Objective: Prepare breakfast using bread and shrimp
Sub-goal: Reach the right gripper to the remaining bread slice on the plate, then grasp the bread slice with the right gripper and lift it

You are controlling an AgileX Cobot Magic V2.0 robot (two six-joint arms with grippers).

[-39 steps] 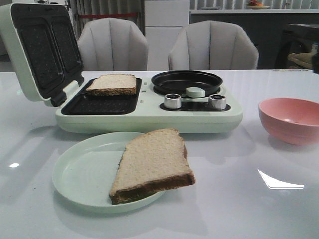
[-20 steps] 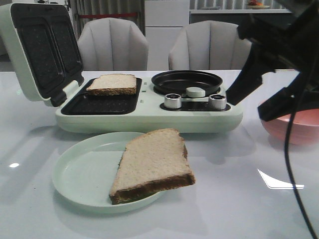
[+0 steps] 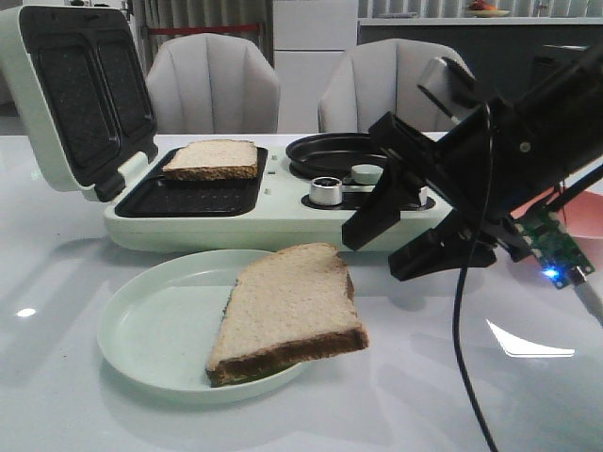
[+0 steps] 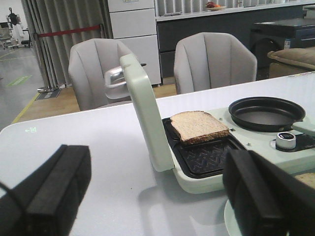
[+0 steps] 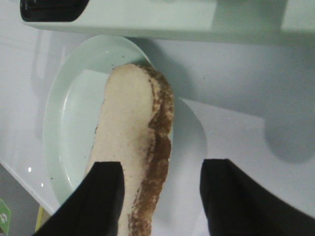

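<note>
One bread slice (image 3: 287, 311) lies on the pale green plate (image 3: 151, 330), its right edge overhanging the rim. A second slice (image 3: 212, 158) lies on the sandwich maker's open griddle. My right gripper (image 3: 386, 248) is open and empty, hovering just right of the plate's slice. In the right wrist view the gripper (image 5: 162, 196) stands above that slice's crust edge (image 5: 130, 147) and the plate (image 5: 69, 113). My left gripper (image 4: 157, 206) is open and empty above the table, left of the maker, whose slice (image 4: 199, 126) shows ahead. No shrimp shows.
The pale green sandwich maker (image 3: 283, 226) stands behind the plate with its lid (image 3: 75, 94) up at the left and a black round pan (image 3: 330, 151) with knobs at the right. A pink bowl (image 3: 592, 202) is mostly hidden behind my right arm. Two chairs stand beyond the table.
My right arm has come in from the right and moved left and down toward the plate's bread slice, now covering the pink bowl. The bread slices have not moved.
</note>
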